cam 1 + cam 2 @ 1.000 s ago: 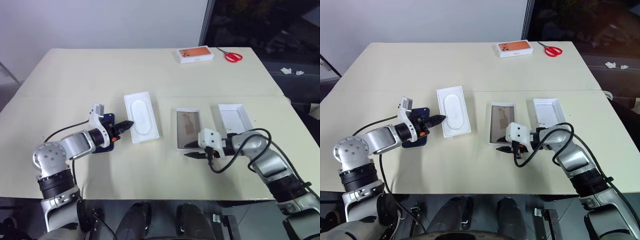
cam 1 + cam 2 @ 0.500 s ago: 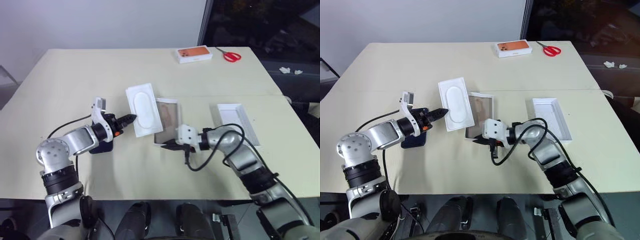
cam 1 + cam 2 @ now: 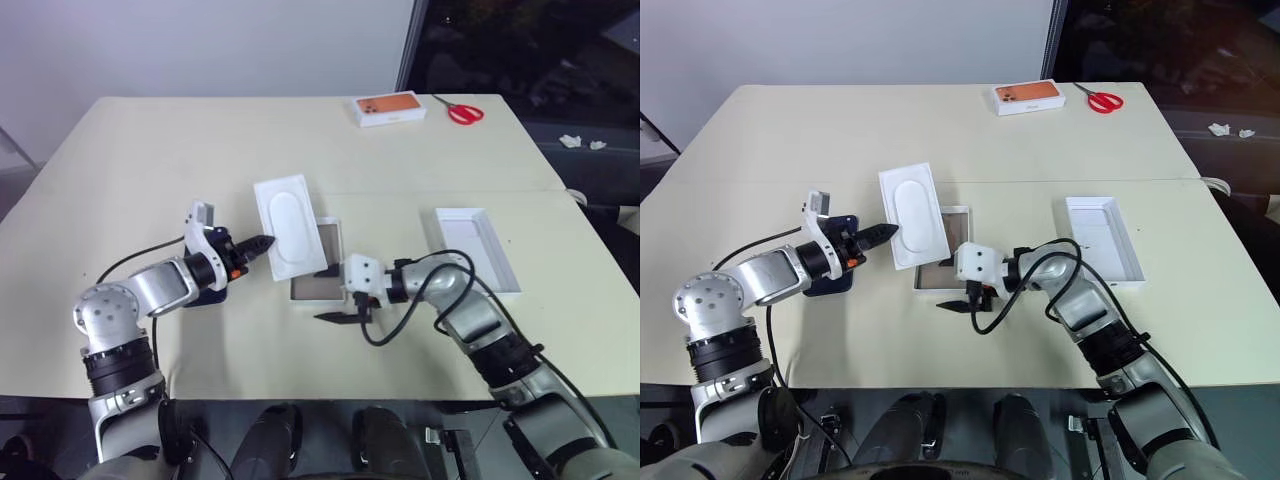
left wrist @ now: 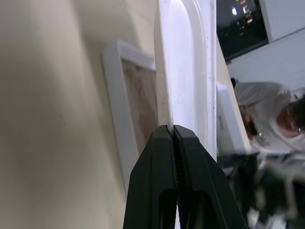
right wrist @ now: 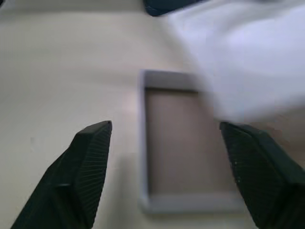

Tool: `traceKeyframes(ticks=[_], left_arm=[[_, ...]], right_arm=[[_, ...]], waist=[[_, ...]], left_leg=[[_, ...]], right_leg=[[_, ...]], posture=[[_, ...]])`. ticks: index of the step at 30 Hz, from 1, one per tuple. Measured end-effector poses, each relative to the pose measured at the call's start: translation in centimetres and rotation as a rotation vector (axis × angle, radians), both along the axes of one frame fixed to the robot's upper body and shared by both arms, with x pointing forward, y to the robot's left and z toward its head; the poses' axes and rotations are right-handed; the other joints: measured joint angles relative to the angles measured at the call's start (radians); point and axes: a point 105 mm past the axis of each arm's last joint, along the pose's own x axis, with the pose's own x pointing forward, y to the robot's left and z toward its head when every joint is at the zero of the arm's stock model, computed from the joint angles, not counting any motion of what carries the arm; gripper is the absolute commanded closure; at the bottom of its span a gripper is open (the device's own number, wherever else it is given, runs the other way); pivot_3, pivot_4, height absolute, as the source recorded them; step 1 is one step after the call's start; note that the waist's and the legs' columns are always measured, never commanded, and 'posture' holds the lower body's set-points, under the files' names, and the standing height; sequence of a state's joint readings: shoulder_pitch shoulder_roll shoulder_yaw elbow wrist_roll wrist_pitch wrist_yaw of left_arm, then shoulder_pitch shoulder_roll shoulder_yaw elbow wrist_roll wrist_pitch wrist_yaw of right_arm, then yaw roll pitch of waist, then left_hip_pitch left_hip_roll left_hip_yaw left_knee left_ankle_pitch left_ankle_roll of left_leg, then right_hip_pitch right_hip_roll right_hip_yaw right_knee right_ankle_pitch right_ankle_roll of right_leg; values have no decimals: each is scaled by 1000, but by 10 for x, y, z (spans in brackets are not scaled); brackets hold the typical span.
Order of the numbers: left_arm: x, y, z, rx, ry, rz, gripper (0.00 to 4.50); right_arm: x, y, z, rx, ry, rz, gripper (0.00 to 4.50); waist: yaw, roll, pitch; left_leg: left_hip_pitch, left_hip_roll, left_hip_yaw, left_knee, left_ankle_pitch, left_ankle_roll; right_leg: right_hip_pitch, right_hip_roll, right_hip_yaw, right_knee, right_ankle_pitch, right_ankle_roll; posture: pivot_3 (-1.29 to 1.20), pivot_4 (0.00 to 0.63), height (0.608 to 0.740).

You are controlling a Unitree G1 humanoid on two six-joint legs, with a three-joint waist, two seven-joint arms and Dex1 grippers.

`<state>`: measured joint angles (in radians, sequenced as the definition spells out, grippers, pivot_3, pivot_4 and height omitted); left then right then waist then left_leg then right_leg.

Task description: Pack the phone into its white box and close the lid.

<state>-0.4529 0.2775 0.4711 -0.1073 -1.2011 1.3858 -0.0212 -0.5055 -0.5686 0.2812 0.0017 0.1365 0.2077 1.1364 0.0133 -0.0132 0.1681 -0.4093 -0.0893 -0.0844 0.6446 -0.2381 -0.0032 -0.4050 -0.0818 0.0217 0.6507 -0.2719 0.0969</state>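
**Insert lifted, box drawn left**

No writing legible. The phone (image 3: 205,293) lies under the left arm. The left gripper (image 3: 262,243) pinches the white insert (image 3: 290,226) tight, tilted — apparently overlapping the white box (image 3: 318,275), which has slid leftward since earlier; brownish sheet inside. The right gripper (image 3: 335,308) has sprung wide. The lid (image 3: 477,248) sits rightmost.

Silver arms, black cables, black jaws

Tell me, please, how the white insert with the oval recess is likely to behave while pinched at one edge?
The insert probably stays stiff: held at one edge by the left gripper, it doesn't sag. It seems light, and may pivot or slip, since it overhangs the white box.
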Motion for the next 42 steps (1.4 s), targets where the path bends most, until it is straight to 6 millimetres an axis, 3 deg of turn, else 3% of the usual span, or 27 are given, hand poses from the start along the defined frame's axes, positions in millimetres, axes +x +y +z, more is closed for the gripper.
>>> traceKeyframes(ticks=[4,7,10,14,20,21,27,33,41,42], left_arm=[[-7,-16,-13,19,36,-53,4500],[-10,-29,-25,52,73,-94,4500],[-10,-28,-30,61,96,-103,4500],[-5,-27,-28,64,97,-106,3174],[0,-30,-17,62,57,-114,184],[1,-30,-17,64,53,-112,32],[4,-25,-11,74,28,-87,32],[7,-19,12,73,-52,-82,32],[-2,-13,11,107,-85,-74,32],[0,-6,13,136,-121,-52,3]], right_arm=[[-4,-41,17,-5,1,-70,594],[-5,-53,12,-23,21,-102,594],[-2,-58,11,-22,14,-124,594],[4,-58,15,-17,-22,-140,549],[5,-53,16,3,-42,-142,549],[6,-51,17,8,-44,-138,549],[11,-39,27,49,-66,-125,549],[17,-20,44,108,-91,-99,549],[19,-4,51,148,-97,-75,549],[18,0,51,153,-96,-66,812]], waist=[[0,0,0],[-9,0,0],[-15,0,0],[-13,0,0],[-2,0,0],[-2,0,0],[-4,-1,0],[-4,-1,0],[-6,-1,1],[-11,-2,1]], left_leg=[[0,0,0,0,-1,2],[0,1,0,-1,-1,2],[0,2,0,-2,-1,2],[0,1,0,-2,-1,1],[0,1,0,-1,0,1],[0,1,0,-1,0,1],[0,1,0,-1,1,-1],[0,1,0,-2,1,-1],[0,1,0,-2,1,-1],[0,1,0,-3,1,-2]], right_leg=[[1,0,0,-1,0,0],[0,0,0,0,0,0],[-1,1,0,0,0,0],[0,0,0,0,0,0],[0,0,0,-1,0,0],[0,0,0,-1,0,0],[0,0,0,-1,0,0],[0,0,0,-1,0,0],[-1,0,0,-1,0,0],[-1,1,0,-1,0,0]], posture=[[0,150,740],[0,150,740],[0,150,740],[0,150,740],[0,150,740],[0,150,740],[0,150,740],[0,150,740],[0,150,740],[0,150,740]])
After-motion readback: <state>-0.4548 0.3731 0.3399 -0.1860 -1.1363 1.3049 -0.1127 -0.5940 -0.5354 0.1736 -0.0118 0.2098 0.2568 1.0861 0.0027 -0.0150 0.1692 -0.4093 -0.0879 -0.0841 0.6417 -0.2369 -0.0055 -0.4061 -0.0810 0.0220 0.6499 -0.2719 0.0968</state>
